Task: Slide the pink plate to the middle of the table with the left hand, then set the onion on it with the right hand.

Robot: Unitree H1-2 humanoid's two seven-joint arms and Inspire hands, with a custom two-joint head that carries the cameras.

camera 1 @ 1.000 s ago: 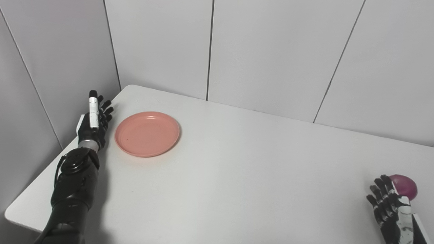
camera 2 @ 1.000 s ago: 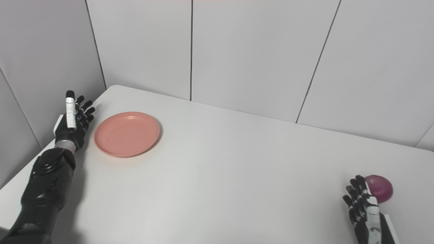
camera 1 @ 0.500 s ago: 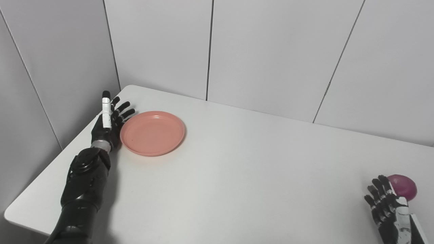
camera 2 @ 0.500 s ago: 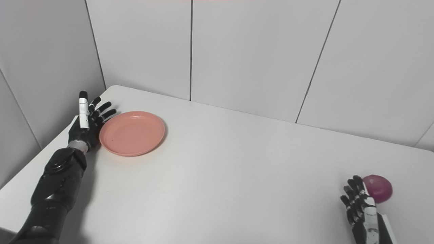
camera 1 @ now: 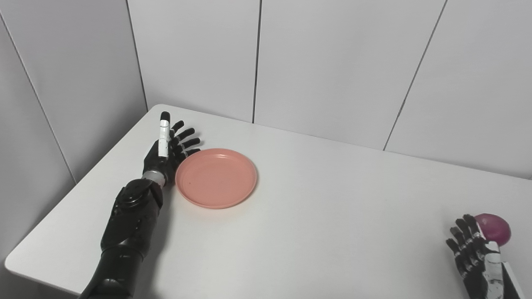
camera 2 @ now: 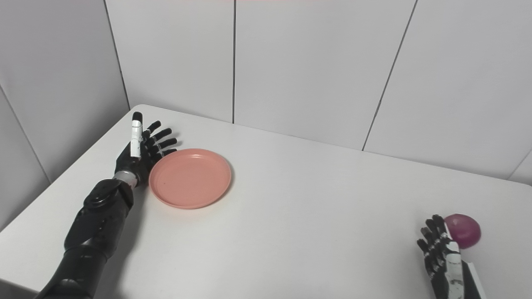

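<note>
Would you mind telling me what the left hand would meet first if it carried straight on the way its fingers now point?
Probably nothing on the table: the left hand points toward the far edge, beside the pink plate, so the line passes the plate's rim and reaches the wall panels. Depth is uncertain.

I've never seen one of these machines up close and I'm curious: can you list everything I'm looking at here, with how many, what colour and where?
plate: one, pink, empty, on the left part of the table, its left rim against the left robot hand.
onion: one, purple, on the right part of the table, just beyond the right robot hand.
table: one, white, filling the lower part of the view.
wall panels: several, pale grey with dark seams, behind and to the left of the table.
left robot hand: one, black with a white strip, open, fingers spread, beside the plate.
right robot hand: one, black with a white strip, open, holding nothing.
</note>
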